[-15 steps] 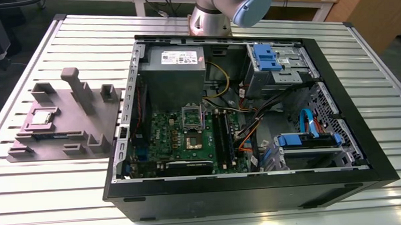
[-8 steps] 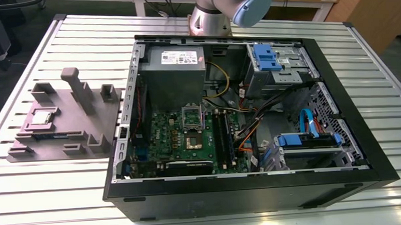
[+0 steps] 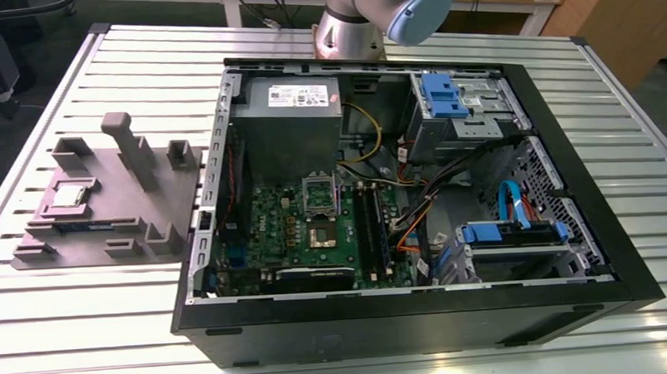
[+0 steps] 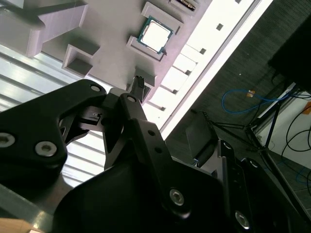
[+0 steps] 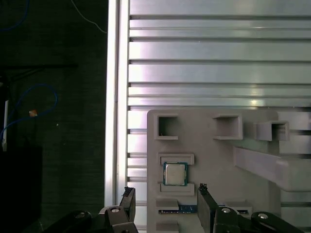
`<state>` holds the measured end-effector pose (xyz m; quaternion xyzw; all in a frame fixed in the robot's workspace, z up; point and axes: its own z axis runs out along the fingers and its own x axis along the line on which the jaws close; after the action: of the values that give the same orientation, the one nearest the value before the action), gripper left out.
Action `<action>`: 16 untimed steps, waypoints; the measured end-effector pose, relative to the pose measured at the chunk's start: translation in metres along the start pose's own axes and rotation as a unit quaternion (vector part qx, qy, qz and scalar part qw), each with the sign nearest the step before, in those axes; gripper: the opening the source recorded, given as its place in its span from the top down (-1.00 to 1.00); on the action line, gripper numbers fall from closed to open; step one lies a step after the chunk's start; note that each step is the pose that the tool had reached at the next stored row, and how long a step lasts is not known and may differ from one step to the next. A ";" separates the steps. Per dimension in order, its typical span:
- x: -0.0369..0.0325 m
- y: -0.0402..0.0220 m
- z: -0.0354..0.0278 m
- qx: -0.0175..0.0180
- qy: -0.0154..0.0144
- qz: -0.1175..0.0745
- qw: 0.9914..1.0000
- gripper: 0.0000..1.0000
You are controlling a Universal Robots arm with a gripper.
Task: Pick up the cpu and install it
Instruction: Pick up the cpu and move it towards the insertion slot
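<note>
The cpu (image 3: 67, 195) is a small silver square lying flat in a recess of the grey holder block (image 3: 146, 218), at the exterior view's left on the table. In both wrist views it shows from above, as cpu (image 5: 175, 174) and cpu (image 4: 155, 35). My gripper (image 5: 165, 195) hangs well above the block, open, with nothing between its fingers. In the first wrist view the chip sits roughly between the two fingertips (image 5: 128, 196). One black fingertip (image 4: 138, 83) points toward the block in the second wrist view. The motherboard socket (image 3: 318, 235) lies open inside the computer case (image 3: 602, 252).
The arm's base (image 3: 350, 24) stands behind the case. The holder block carries raised posts (image 3: 118, 132) and other pockets (image 5: 167, 127). The slatted metal table (image 5: 218, 63) ends at an edge (image 5: 112, 97) beside the block; floor and a blue cable (image 4: 252, 99) lie beyond.
</note>
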<state>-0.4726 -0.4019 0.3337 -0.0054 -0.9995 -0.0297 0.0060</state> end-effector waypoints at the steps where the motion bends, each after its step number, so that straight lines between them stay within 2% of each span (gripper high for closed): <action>1: 0.0000 0.0000 0.0001 0.000 0.000 0.000 1.000 -0.23; 2: 0.0000 0.0000 0.0003 0.000 0.000 0.000 1.000 -0.23; 4: -0.0001 -0.0003 0.0051 0.000 0.000 0.000 1.000 -0.23; 10: -0.0001 -0.0004 0.0061 0.000 0.000 0.000 1.000 -0.23; 12: -0.0001 -0.0007 0.0111 0.000 0.000 0.000 1.000 -0.23; 16: -0.0001 -0.0007 0.0117 0.000 0.000 0.000 1.000 -0.23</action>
<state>-0.4726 -0.4019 0.3220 -0.0054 -0.9995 -0.0297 0.0060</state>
